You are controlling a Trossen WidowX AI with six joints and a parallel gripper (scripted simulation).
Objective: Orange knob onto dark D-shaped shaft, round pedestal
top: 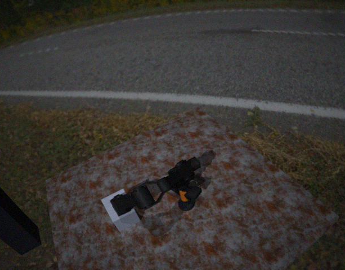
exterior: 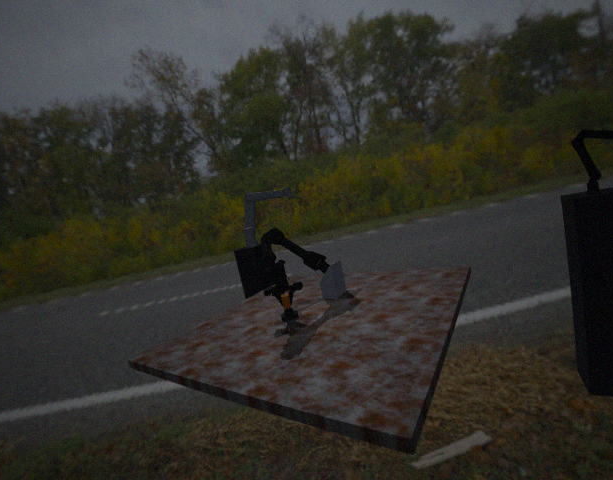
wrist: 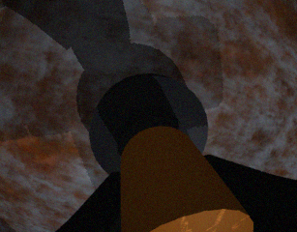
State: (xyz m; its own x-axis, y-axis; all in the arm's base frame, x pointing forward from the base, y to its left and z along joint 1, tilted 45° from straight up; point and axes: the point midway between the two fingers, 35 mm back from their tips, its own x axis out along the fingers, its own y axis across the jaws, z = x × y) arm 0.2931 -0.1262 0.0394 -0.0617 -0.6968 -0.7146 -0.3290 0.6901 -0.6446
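The orange knob (top: 183,196) (exterior: 285,300) (wrist: 163,169) is upright between the fingers of my gripper (top: 187,192) (exterior: 286,294) (wrist: 163,172), which is shut on it. The round dark pedestal (top: 186,206) (exterior: 289,315) (wrist: 195,108) stands on the table below the knob. In the wrist view the knob's lower end overlaps the near part of the pedestal's top, and a black shadow lies across that top. The shaft is not visible, and the knob hides part of the pedestal. I cannot tell whether there is a gap under the knob, or how its flat side is turned.
The arm's pale base block (top: 133,219) (exterior: 333,281) stands on the rust-mottled table (top: 239,232) (exterior: 347,382). A tall dark box (top: 15,223) (exterior: 596,294) stands beside the table. A black panel (exterior: 251,273) with a grey bent post (exterior: 249,219) shows behind the arm in the exterior view.
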